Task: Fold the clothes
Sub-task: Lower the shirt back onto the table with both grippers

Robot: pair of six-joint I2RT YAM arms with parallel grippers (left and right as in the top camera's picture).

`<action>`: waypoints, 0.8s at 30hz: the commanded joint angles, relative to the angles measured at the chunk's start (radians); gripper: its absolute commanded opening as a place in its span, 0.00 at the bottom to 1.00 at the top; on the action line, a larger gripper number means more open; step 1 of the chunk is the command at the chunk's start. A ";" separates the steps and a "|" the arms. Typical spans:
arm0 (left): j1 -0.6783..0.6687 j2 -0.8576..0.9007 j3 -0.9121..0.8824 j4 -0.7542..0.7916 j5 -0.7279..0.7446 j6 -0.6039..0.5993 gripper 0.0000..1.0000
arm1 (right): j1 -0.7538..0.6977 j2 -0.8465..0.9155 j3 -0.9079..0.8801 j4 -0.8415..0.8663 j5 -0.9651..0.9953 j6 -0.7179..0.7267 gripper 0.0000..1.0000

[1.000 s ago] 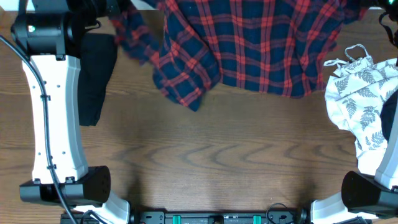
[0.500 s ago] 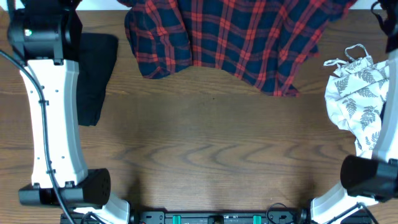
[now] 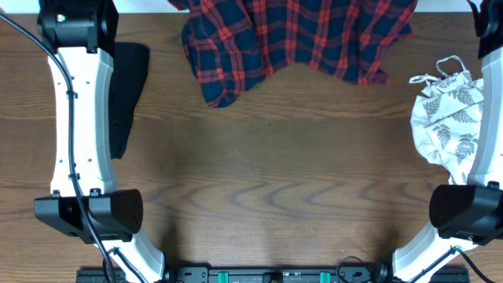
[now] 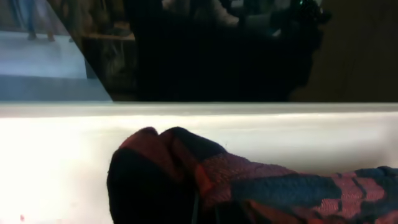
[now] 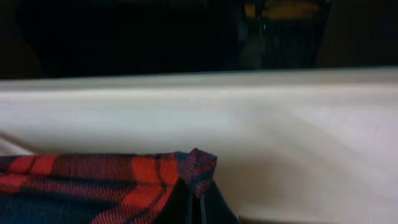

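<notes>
The red-and-navy plaid shirt (image 3: 299, 39) hangs over the table's far edge, its lower hem bunched on the wood. My left gripper (image 4: 196, 211) is shut on a bunched fold of the plaid shirt (image 4: 249, 180). My right gripper (image 5: 196, 208) is shut on a corner of the plaid shirt (image 5: 93, 180). Both grippers are beyond the top edge of the overhead view. A black garment (image 3: 126, 94) lies at the left behind the left arm. A white leaf-print garment (image 3: 448, 118) lies at the right edge.
The left arm (image 3: 78, 126) stretches along the left side and the right arm (image 3: 483, 157) along the right side. The wooden table (image 3: 267, 189) fills the overhead view. A pale ledge (image 4: 50, 155) runs behind the far edge in both wrist views.
The plaid shirt has been drawn further toward the far edge of the table. Its left sleeve bunch has shifted right, and less of the shirt lies on the wood.
</notes>
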 commanded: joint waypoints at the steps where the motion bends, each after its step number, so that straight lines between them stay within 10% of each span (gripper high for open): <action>1: 0.094 -0.027 0.031 -0.066 -0.206 -0.008 0.06 | -0.100 0.017 0.004 -0.079 0.284 0.002 0.01; 24: 0.079 -0.028 0.031 -0.980 -0.067 -0.010 0.06 | -0.099 0.017 0.004 -0.909 0.268 -0.003 0.01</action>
